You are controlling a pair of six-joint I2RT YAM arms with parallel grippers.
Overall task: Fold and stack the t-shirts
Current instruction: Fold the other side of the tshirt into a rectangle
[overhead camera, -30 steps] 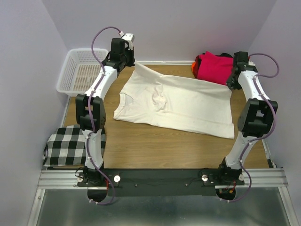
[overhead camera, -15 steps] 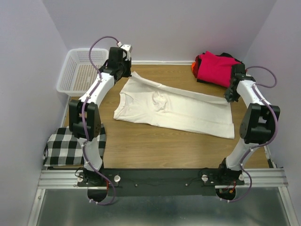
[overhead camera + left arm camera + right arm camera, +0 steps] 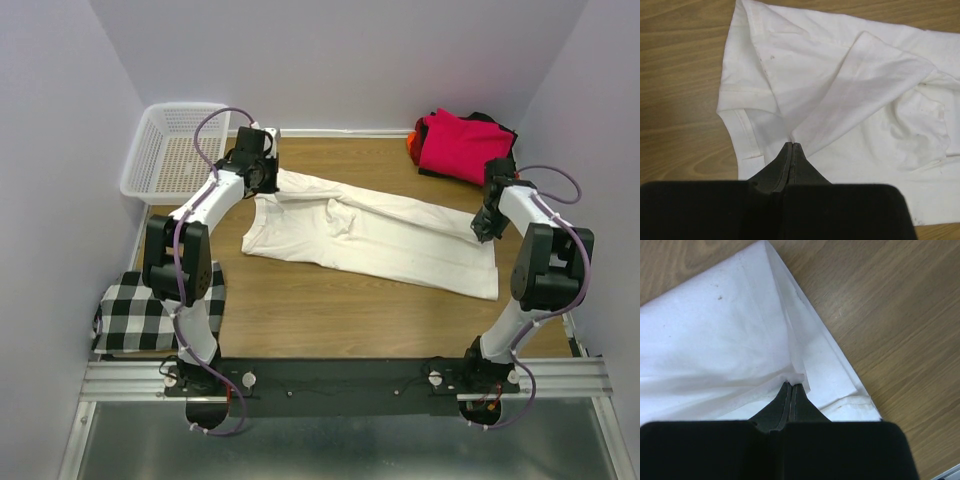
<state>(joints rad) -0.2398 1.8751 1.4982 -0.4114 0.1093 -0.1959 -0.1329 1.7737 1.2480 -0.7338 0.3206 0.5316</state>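
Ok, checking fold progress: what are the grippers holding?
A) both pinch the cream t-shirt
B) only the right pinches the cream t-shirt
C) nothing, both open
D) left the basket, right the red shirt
A: each wrist view shows shut fingertips pinching cream fabric, the left gripper near a sleeve, the right gripper at a hem corner of the cream t-shirt.

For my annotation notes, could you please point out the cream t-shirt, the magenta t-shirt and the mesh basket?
cream t-shirt point(image 3: 400, 242): top view, middle of its body.
magenta t-shirt point(image 3: 458, 148): top view, centre of folded top.
mesh basket point(image 3: 140, 160): top view, left wall.
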